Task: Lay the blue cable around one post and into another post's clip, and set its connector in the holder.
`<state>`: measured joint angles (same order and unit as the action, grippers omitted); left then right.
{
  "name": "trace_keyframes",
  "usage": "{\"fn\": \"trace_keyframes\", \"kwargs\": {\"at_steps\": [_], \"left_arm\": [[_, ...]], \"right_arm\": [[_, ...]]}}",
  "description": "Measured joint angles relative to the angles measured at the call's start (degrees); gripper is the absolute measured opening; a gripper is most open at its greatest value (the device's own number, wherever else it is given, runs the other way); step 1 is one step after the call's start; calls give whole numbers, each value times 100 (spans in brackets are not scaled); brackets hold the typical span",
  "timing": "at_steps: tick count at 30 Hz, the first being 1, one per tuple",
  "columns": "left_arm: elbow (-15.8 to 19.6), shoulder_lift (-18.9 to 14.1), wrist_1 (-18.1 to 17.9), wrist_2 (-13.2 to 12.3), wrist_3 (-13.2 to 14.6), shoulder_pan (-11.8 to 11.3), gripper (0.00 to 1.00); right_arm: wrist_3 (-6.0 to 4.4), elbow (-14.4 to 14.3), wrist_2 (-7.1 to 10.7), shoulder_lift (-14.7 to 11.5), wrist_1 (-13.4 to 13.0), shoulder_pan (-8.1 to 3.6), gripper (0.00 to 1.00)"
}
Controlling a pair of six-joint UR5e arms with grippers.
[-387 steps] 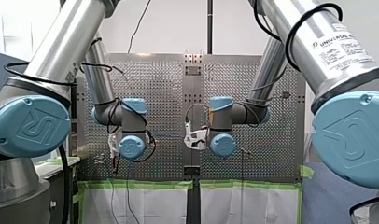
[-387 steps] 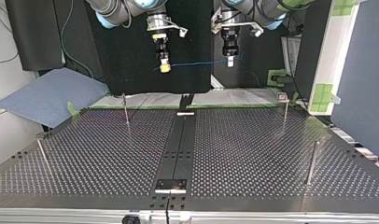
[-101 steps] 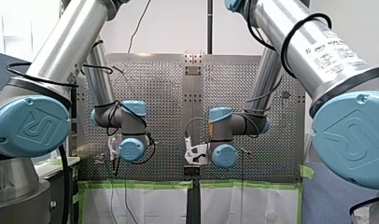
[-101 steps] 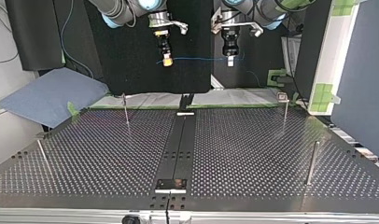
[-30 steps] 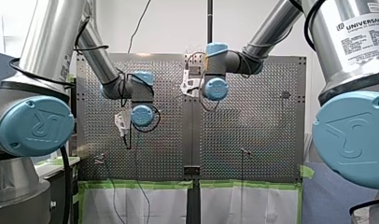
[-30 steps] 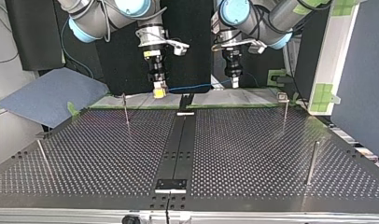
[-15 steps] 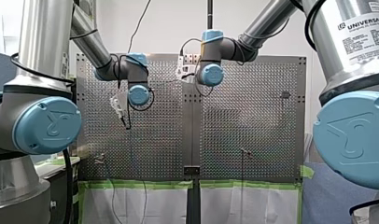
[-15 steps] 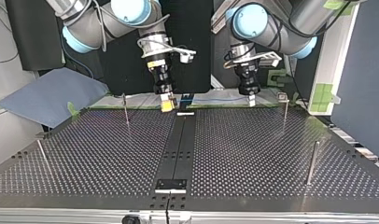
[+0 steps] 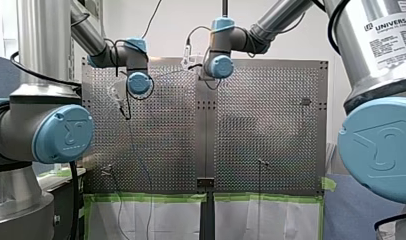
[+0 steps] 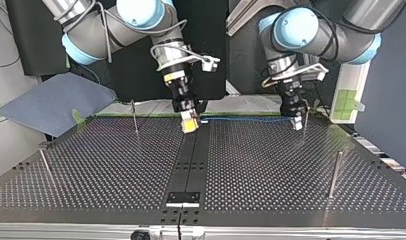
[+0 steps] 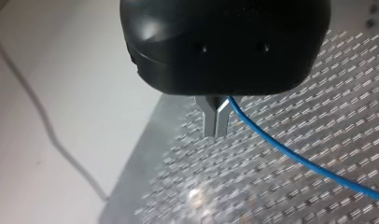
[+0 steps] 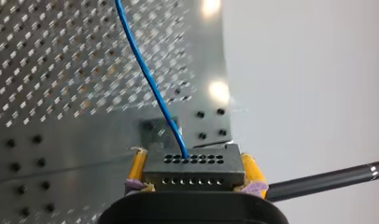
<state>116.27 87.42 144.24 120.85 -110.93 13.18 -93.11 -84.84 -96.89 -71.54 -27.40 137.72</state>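
Observation:
The thin blue cable (image 10: pixel 246 119) runs taut and level between my two grippers, well above the perforated table's (image 10: pixel 271 165) far edge. In the right wrist view my right gripper (image 12: pixel 194 171) is shut with its yellow pads (image 12: pixel 251 174) on the grey multi-hole connector (image 12: pixel 193 164); the cable (image 12: pixel 145 74) leaves the connector's face. In the top view my right gripper (image 10: pixel 190 125) hangs over the centre strip. My left gripper (image 10: pixel 296 124) is right beside the clip-topped post (image 10: pixel 305 116). Its metal fingers (image 11: pixel 209 122) are shut, and the cable (image 11: pixel 290 156) comes out at their base.
A thin post (image 10: pixel 134 117) stands at the top view's far left, another post (image 10: pixel 46 168) near left, and a thicker post (image 10: pixel 334 175) at the right. A black plate (image 10: pixel 183 198) sits on the centre strip near the front edge. A blue-grey mat (image 10: pixel 53 100) lies beyond the table's left.
Both arms have come up and forward over the table's far edge in the top view. My left gripper has swung toward that view's right, up to the clip post, stretching the cable.

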Motion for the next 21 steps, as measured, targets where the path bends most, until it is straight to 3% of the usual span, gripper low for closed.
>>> {"fn": "trace_keyframes", "kwargs": {"at_steps": [6,12,21], "left_arm": [[-183,-292,290,106,7,-291,2],[-336,-600,597,112,14,-580,2],[-514,-1026,1034,13,41,-767,2]], "right_arm": [[6,260,47,142,123,144,0],[81,587,61,373,260,294,0],[98,1053,77,573,330,454,0]]}}
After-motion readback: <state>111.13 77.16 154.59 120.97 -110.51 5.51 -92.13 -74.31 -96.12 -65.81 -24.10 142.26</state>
